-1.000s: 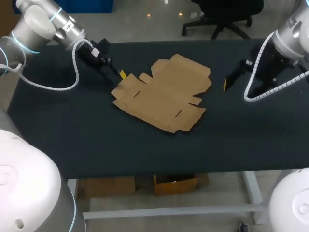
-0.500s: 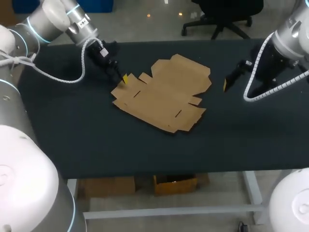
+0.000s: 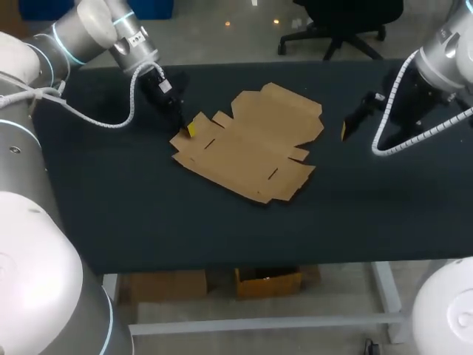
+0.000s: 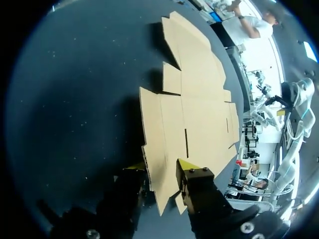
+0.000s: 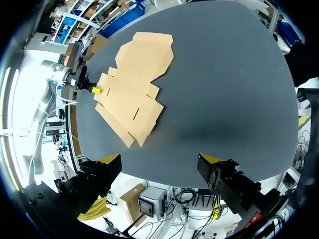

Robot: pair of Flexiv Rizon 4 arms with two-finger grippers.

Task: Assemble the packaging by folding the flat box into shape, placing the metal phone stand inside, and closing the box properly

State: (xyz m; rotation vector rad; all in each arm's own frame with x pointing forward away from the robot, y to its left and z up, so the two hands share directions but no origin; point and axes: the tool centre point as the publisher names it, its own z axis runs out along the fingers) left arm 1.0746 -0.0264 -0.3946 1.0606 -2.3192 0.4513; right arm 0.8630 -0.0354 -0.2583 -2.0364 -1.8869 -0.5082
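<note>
Head view: the flat box [image 3: 251, 140] lies on the bench [image 3: 111, 200], its long axis running from the left jaws, apart at its corner, toward the right jaws, apart, well off.

The surface [image 3: 111, 214] is overlooked from above and behind. The flat box [image 3: 251, 140] is shared by all views, nearest from the left wrist.

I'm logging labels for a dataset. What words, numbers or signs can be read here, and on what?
No text can be read.
The flat box shows no print on its upward face.
A small white label on the left arm is too blurred to read.
</note>
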